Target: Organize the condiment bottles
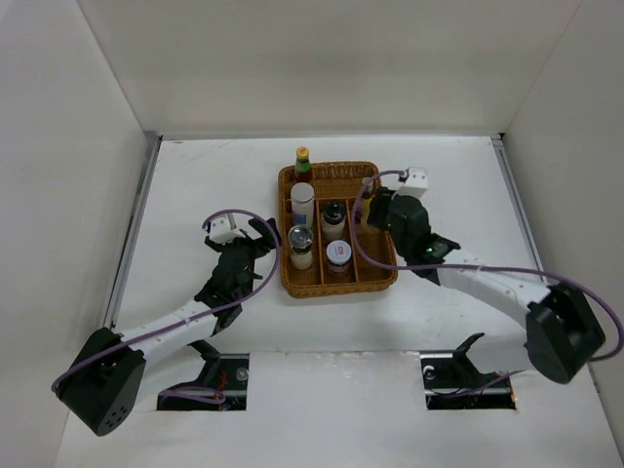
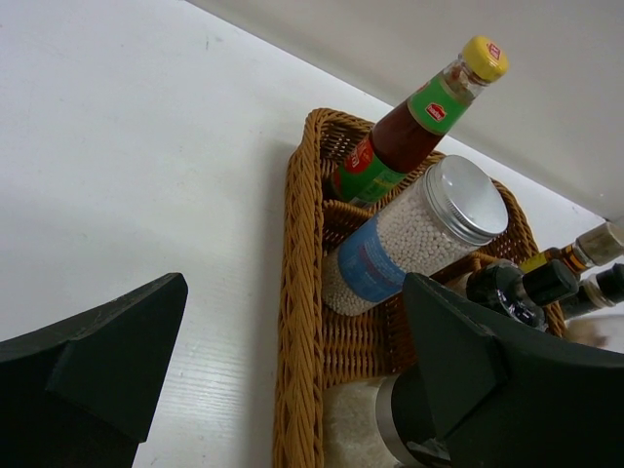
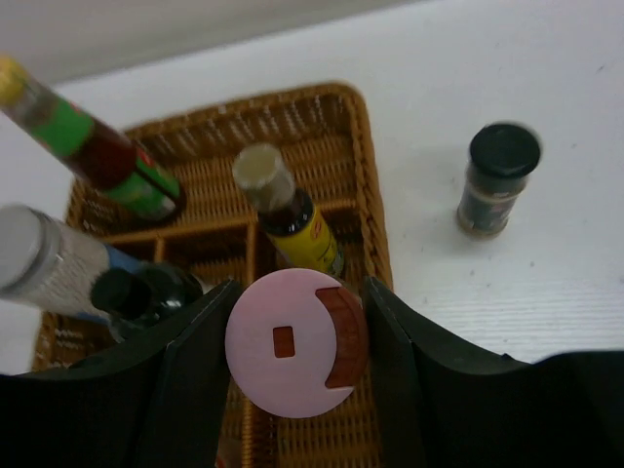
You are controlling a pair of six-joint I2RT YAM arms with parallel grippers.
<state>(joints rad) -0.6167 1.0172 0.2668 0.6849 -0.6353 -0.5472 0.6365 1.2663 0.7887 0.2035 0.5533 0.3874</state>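
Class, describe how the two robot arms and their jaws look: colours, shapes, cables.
The left arm and right arm each have white tubular links, bulky black joint housings and a black wrist section. A purple cable loops along each, and a small white block sits by each wrist. The jaws are black, broad and wedge-shaped.

Left claw [image 1: 263,240] gapes wide on its outstretched arm; right claw [image 3: 297,322] clamps a pink-capped bottle [image 3: 278,370].

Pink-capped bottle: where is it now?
Right wrist view: the pink-capped bottle is gripped in the right gripper over the wicker tray's right-hand column, next to the tan-capped bottle.
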